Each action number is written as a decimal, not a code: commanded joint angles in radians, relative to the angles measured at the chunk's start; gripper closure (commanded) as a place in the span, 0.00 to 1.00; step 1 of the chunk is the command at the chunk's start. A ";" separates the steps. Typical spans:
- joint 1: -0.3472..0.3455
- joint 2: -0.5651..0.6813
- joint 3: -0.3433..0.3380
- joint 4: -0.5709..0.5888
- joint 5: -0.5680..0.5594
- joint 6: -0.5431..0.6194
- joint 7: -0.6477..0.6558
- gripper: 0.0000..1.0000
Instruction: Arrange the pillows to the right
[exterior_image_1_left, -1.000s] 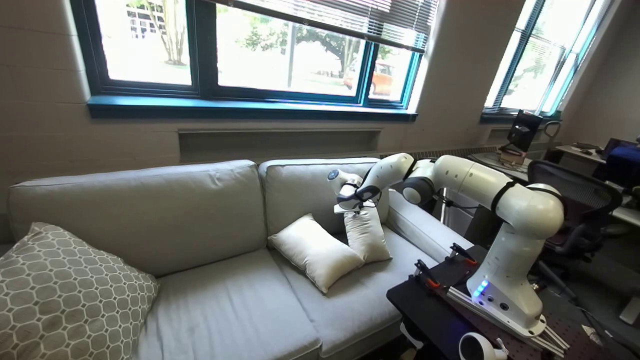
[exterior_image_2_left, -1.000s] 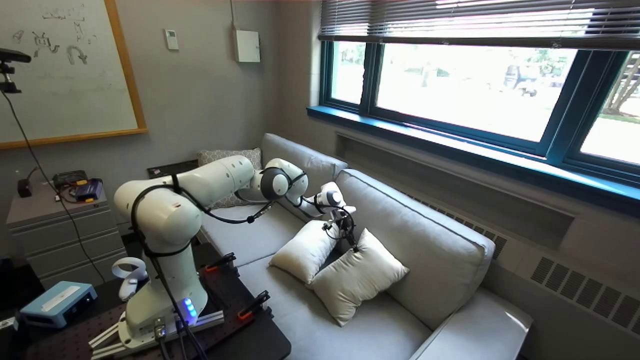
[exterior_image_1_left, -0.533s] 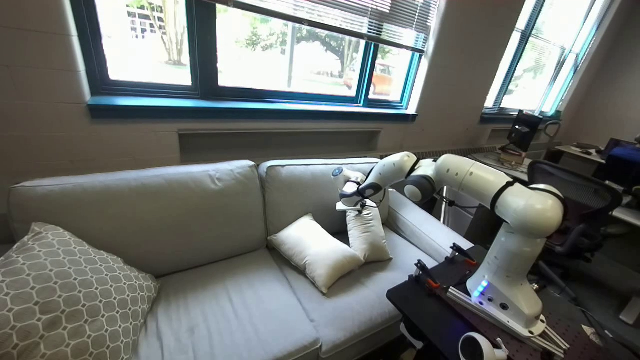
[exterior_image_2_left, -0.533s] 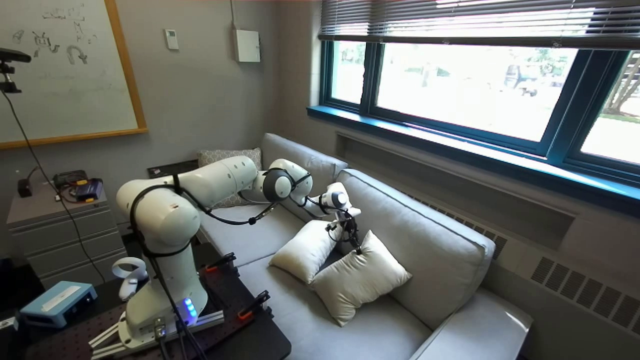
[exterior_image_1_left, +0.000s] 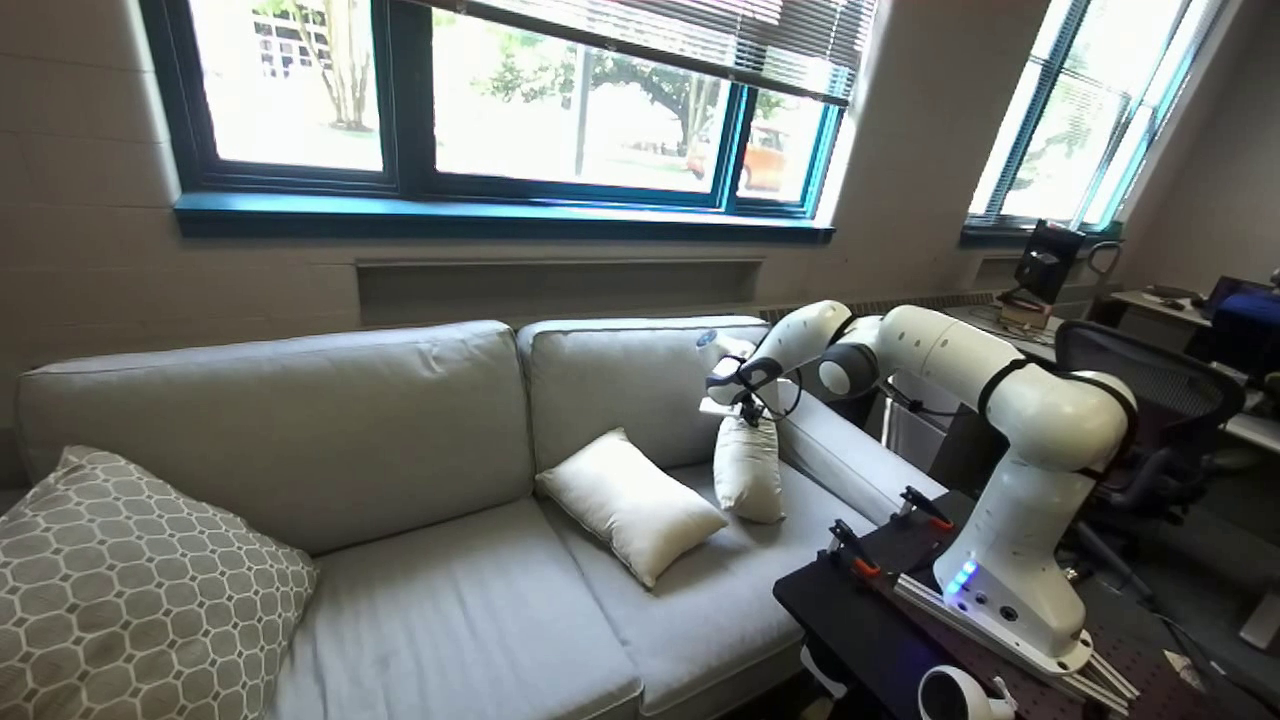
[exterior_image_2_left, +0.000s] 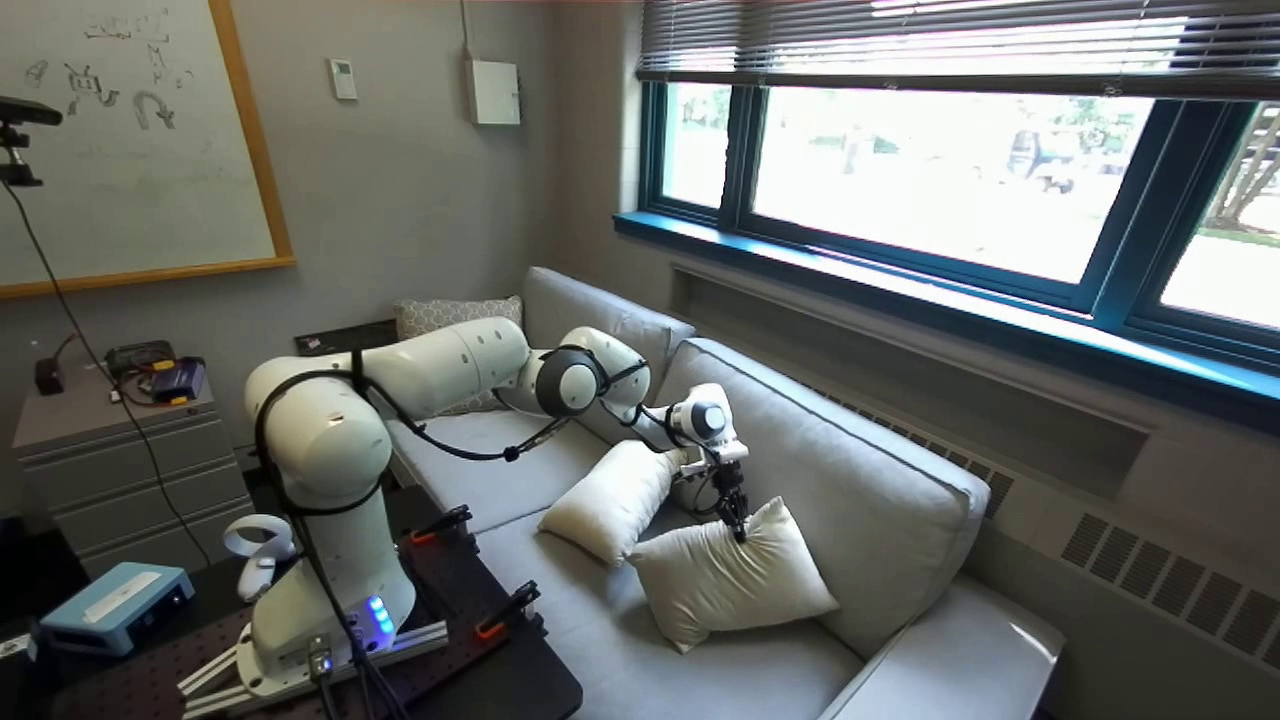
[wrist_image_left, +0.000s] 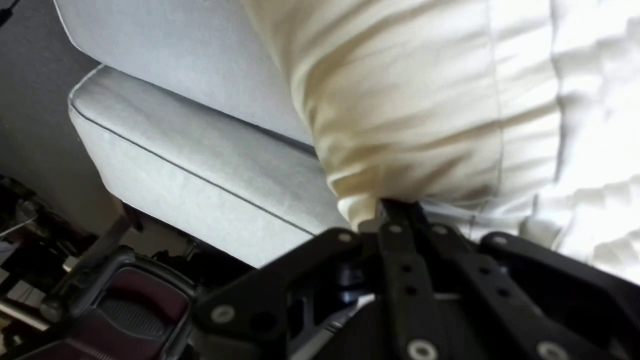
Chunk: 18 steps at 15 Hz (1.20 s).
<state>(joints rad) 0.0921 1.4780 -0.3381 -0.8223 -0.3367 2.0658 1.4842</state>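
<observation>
**Upper edge of the armrest-side cream pillow (exterior_image_2_left: 735, 585) clamped in the gripper (wrist_image_left: 404, 209)**

The pale grey sofa (exterior_image_1_left: 300, 440) stood along the wall (exterior_image_1_left: 90, 290), seen in both exterior views. The robot arm (exterior_image_1_left: 935, 345), mounted on a dark table (exterior_image_1_left: 830, 600), reached over the armrest (exterior_image_1_left: 850, 465) end of the sofa.

The grey patterned pillow (exterior_image_1_left: 150, 590) sat at the far end, well apart from the two cream ones.

The inner cream pillow (exterior_image_1_left: 632, 505) lay askew on the seat (exterior_image_2_left: 760, 680), clear of the gripper. Whether it touched its neighbour could not be told.

The armrest-side cream pillow stood on edge, tilted, between the inner cream pillow and the armrest, with the back cushion (exterior_image_2_left: 850, 490) behind it. Whether its lower edge bore fully on the seat was unclear.

The gripper pointed downward at that pillow's upper edge in both exterior views. In the wrist view its fingers converged, the fingertips (wrist_image_left: 394, 212) all but together and sunk into the cloth. Folds ran from the bunched fabric toward the tips. State noted: jaws drawn in on a thin fold of the armrest-side cream pillow; the amount of cloth between them was hidden.
</observation>
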 joint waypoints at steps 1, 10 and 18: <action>-0.025 0.000 0.056 0.022 0.041 -0.028 0.011 0.73; -0.019 -0.005 0.165 0.093 0.128 -0.018 -0.138 0.16; 0.024 -0.007 0.153 0.098 0.120 -0.004 -0.169 0.00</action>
<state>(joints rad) 0.0993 1.4705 -0.1728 -0.7274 -0.2180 2.0669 1.3210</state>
